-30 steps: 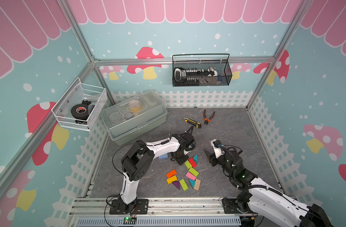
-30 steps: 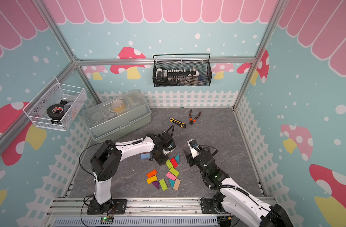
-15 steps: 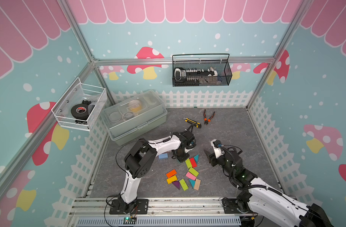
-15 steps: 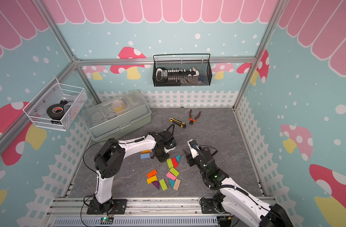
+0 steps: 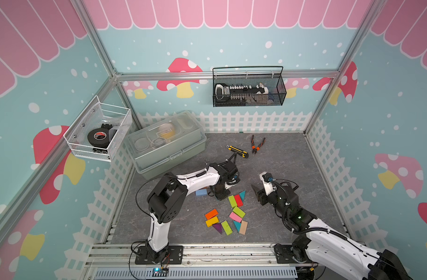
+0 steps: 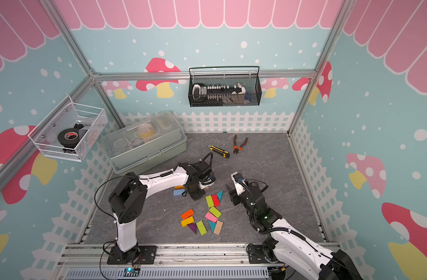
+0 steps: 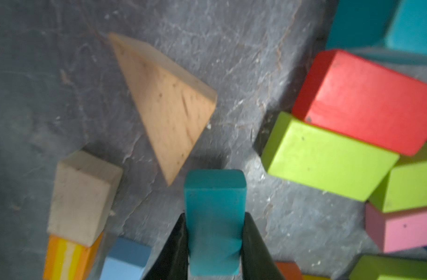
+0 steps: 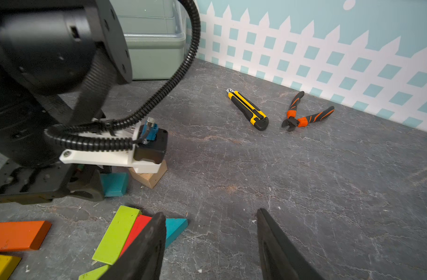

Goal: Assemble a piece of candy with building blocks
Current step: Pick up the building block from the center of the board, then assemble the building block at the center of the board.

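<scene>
left wrist view: teal block clamped in the left tool

left wrist view shows the left tool (image 7: 213, 244) clenched on a teal block (image 7: 214, 218), its 2 black fingers (image 7: 176, 249) pressing the block's sides. just beyond it a tan wedge (image 7: 166, 106) lies flat on the grey worktop (image 7: 50, 72), with a pale block (image 7: 82, 194) to one side and a lime block (image 7: 326, 157) touching a red block (image 7: 367, 101) on the other.

in a top view the remaining building blocks (image 5: 228, 217) lie scattered near the front of the worktop, between the 2 arms. the right tool (image 8: 210, 244) hangs released above bare worktop, nothing between its fingers. a utility knife (image 8: 248, 110) and pliers (image 8: 304, 116) lie side by side near the back fence.
</scene>
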Controlling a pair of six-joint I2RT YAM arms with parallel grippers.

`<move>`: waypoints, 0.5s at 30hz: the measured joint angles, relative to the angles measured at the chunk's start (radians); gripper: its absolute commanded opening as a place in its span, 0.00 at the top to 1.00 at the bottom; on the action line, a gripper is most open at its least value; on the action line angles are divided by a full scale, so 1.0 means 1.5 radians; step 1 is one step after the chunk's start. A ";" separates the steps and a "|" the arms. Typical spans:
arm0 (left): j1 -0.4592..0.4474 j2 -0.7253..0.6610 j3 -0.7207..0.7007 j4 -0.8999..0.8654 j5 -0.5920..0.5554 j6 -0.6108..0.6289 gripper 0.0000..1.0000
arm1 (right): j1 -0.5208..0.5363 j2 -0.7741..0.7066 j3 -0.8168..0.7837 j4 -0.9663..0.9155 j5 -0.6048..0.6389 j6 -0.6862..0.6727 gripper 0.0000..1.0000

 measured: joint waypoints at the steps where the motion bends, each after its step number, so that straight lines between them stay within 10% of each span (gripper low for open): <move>1: 0.001 -0.016 -0.007 -0.002 -0.010 0.017 0.91 | 0.000 0.001 0.000 0.002 0.000 0.000 0.40; 15: 0.047 -0.042 -0.018 -0.005 -0.040 0.195 0.91 | 0.000 0.008 -0.002 0.008 -0.004 0.000 0.40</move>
